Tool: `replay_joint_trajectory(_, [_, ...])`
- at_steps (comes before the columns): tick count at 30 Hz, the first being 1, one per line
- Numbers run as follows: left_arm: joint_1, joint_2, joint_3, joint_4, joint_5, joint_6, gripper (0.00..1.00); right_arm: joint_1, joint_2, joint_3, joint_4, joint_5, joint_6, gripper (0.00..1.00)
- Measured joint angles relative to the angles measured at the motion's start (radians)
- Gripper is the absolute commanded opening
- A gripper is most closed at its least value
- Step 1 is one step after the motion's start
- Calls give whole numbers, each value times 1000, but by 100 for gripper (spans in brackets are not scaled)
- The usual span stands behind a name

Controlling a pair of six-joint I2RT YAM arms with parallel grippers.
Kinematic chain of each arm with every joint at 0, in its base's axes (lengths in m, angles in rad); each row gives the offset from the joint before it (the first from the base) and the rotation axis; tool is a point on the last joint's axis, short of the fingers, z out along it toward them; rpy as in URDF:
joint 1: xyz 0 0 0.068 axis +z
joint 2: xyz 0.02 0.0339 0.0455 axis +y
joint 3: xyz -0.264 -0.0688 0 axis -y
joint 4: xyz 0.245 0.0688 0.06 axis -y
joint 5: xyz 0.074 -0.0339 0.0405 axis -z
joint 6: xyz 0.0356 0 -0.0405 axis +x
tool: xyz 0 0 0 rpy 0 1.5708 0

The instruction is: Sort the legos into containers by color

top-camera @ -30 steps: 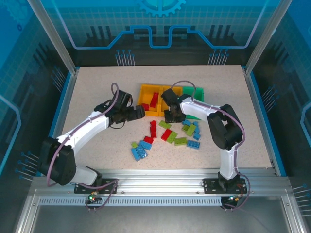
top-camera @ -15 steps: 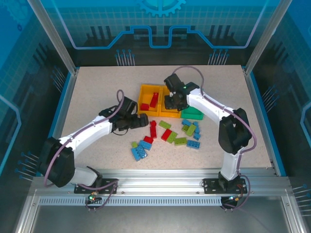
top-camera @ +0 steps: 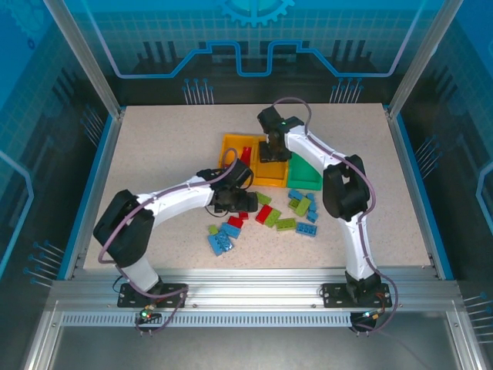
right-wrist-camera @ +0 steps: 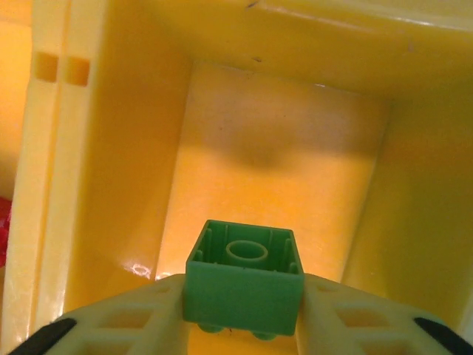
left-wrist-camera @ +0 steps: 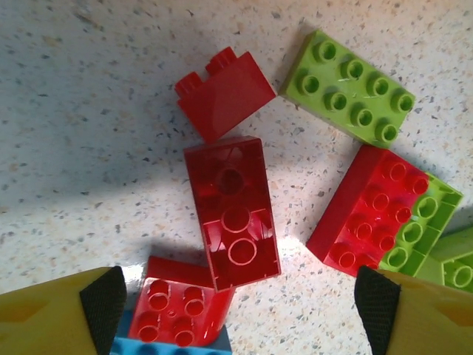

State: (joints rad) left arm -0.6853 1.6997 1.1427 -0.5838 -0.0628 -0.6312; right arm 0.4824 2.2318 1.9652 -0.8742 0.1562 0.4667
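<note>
Lying nearest on the speckled table (top-camera: 154,146), a loose scatter of legos (top-camera: 266,216) — blue, lime and red — spreads between the two arms. Over its left part the left gripper (left-wrist-camera: 240,307) hangs with fingers spread wide above an upturned red brick (left-wrist-camera: 233,214), touching nothing. Farther back stand the joined yellow bins (top-camera: 228,141), red pieces (top-camera: 245,158) in the left one, with the green bin (top-camera: 303,179) just beside them on the right. Over the right-hand yellow bin (right-wrist-camera: 273,148) the right gripper (right-wrist-camera: 244,314) pinches a green brick (right-wrist-camera: 244,277) above its floor.
</note>
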Motion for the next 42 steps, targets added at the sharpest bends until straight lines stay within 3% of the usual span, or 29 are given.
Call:
replay_joint_trajectory(3, [-3,44,22,-15,0,-10,77,-4,0,18,-11,-5,-1,67])
replay_joint_trajectory(5, [-4,70,33,-20,0,-19,74,-4,-2,18,-9,-8,-4,72])
replay_joint_trajectory(14, [-4,146,88,-34,0,-24,58,-5,-200,-166,10,-47,-4,74])
replay_joint_trajectory(24, [-4,207,122,-33,0,-21,33,-6,-457,-445,29,-46,8,75])
replay_joint_trajectory(35, [-2,133,136,-69,-27,-15,32,-14,-599,-621,57,-29,23,75])
replay_joint_trajectory(42, [71,84,289,-105,-28,42,34,-3,-656,-723,111,-42,38,77])
